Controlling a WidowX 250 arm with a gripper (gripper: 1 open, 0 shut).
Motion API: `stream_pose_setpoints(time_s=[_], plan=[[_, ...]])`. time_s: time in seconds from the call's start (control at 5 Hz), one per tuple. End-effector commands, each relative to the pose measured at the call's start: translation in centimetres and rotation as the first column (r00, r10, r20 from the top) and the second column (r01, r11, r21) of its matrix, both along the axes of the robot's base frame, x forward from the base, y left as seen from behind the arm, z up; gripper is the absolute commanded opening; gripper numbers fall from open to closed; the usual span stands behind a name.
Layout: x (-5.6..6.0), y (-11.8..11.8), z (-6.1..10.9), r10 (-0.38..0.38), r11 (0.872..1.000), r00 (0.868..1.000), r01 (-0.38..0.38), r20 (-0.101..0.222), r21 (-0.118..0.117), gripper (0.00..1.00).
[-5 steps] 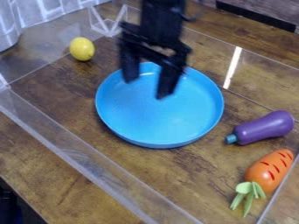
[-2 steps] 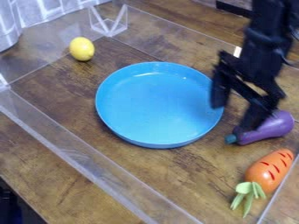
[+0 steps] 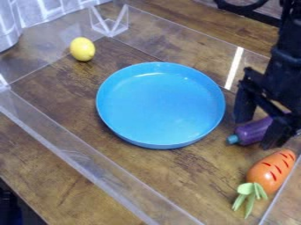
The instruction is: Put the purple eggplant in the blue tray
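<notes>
The purple eggplant (image 3: 255,131) lies on the wooden table just right of the blue tray (image 3: 160,104), its stem end towards the tray; only its left part shows. My black gripper (image 3: 261,114) hangs straight down over it, open, with one finger (image 3: 245,104) on the tray side and the other on the far side of the eggplant, covering its right half. I cannot tell whether the fingers touch it. The round blue tray holds nothing.
An orange carrot (image 3: 269,173) with green leaves lies at the lower right, close below the eggplant. A yellow lemon (image 3: 81,48) sits at the upper left. Clear plastic walls (image 3: 70,145) fence the table's front and left sides.
My gripper has travelled from above the tray to the right and come down over the eggplant, turning about its own axis on the way. The eggplant has not moved.
</notes>
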State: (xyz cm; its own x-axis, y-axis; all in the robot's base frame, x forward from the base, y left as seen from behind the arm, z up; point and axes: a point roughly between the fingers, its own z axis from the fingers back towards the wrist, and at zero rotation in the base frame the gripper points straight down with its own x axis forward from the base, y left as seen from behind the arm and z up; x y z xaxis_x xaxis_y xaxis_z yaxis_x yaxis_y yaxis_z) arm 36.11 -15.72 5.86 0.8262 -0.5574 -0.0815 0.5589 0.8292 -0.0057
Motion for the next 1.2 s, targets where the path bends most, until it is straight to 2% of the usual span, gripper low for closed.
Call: stream_pose_setpoints(time_s=[0.0, 0.6, 1.0], plan=[[1.4, -0.3, 3.1, 0.004, 0.999, 0.996, 0.0, 0.09, -0.037, 1.0], [3.5, -0.9, 0.9, -0.002, 0.999, 0.996, 0.005, 0.093, -0.032, 1.0], [4.2, -1.0, -0.4, 0.002, 1.0, 0.997, 0.0, 0.079, -0.026, 1.0]])
